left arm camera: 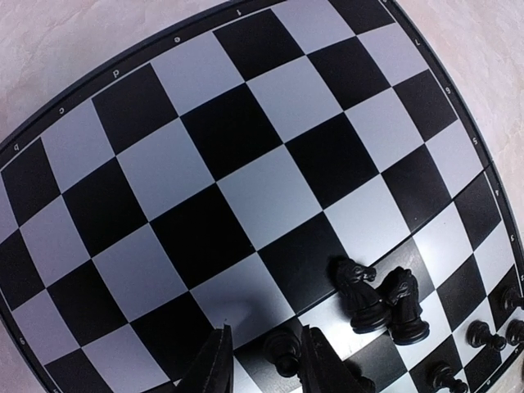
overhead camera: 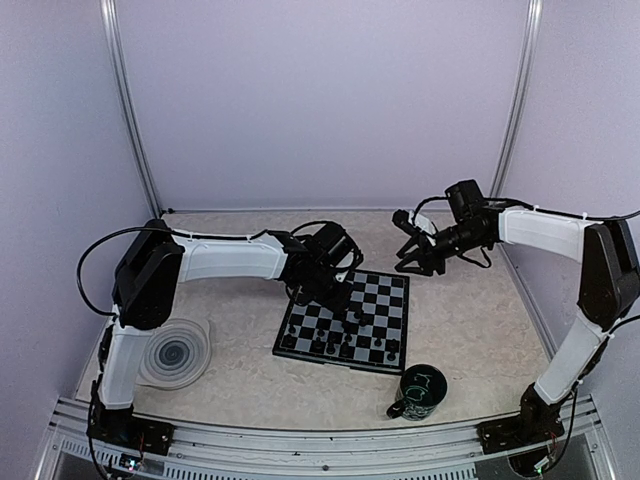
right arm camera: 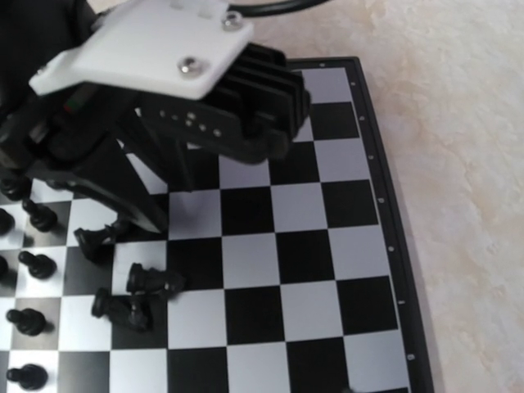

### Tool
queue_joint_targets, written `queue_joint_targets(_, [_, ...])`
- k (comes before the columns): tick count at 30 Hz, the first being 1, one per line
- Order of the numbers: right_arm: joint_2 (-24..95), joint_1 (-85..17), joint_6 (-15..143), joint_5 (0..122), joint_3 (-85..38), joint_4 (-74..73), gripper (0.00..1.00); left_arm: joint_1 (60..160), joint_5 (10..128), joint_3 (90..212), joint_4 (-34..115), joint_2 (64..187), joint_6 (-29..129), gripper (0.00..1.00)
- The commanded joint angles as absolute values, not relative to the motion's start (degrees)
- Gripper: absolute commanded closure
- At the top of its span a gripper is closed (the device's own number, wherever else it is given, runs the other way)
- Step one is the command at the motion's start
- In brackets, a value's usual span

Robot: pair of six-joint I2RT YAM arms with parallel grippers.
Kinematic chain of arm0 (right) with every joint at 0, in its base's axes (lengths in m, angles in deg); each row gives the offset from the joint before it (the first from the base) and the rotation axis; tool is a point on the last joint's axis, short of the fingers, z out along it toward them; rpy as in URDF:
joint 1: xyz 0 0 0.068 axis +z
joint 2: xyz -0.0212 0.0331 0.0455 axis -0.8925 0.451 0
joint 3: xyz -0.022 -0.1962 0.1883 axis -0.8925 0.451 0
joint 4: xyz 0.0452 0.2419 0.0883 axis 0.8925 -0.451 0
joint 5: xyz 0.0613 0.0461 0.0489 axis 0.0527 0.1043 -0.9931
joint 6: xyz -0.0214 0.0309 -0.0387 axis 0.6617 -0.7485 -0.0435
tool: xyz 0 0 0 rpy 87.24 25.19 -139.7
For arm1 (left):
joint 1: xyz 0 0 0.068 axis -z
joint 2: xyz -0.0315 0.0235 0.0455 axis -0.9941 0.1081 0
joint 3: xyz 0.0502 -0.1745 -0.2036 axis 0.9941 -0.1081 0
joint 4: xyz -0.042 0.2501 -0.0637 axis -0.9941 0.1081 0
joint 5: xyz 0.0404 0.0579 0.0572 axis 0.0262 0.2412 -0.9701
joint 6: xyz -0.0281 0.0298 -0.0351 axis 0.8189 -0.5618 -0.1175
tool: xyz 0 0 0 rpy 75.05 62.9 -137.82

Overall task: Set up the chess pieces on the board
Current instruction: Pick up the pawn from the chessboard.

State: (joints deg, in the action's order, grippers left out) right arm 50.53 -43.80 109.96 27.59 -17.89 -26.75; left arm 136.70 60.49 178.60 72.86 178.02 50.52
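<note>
Hovering low over the board [overhead camera: 385, 300], the left gripper [left arm camera: 266, 340] is seen partly open around a pawn [left arm camera: 283, 354], not clamped. Other chess pieces [overhead camera: 340, 345] are bunched along the board's lower edge. The right gripper [overhead camera: 410, 255], upper right, is partly open.

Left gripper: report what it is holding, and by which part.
Cannot be told. A black pawn sits between the fingers of the left gripper, but a gap shows on each side, so no firm grip is visible.
</note>
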Motion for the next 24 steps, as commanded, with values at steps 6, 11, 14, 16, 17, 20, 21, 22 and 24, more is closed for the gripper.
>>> queue_joint_targets(6, [51.8,-43.1,110.7,27.7,-18.2,-28.0,0.59,136.8,63.6,180.1,73.2,179.7,49.8,0.86])
queue_joint_targets(11, [52.0,-43.1,110.7,27.7,-18.3,-28.1,0.59,136.9,62.5,179.1,74.5,178.2,49.8,0.93])
queue_joint_targets(14, [52.0,-43.0,110.7,27.7,-18.2,-28.2,0.59,136.9,61.2,176.8,74.6,175.3,50.0,0.95])
queue_joint_targets(16, [52.1,-43.0,110.7,27.7,-18.3,-28.2,0.59,136.9,58.8,175.1,75.1,173.3,50.2,0.95])
queue_joint_targets(17, [52.1,-42.9,110.7,27.7,-18.4,-28.2,0.59,136.9,58.2,173.9,75.4,171.8,50.4,0.95])
queue_joint_targets(20, [52.2,-42.9,110.7,27.7,-18.4,-28.2,0.59,136.8,56.9,170.1,75.8,168.3,51.1,0.96])
queue_joint_targets(21, [52.2,-42.9,110.7,27.7,-18.4,-28.2,0.59,136.9,56.5,168.5,75.8,167.4,51.5,0.96])
queue_joint_targets(22, [52.2,-42.8,110.7,27.7,-18.3,-28.2,0.59,136.9,56.2,167.1,75.8,166.4,51.9,0.96])
queue_joint_targets(24, [52.4,-42.7,110.7,27.7,-18.4,-28.2,0.59,137.0,56.3,164.4,75.6,164.6,52.7,0.97])
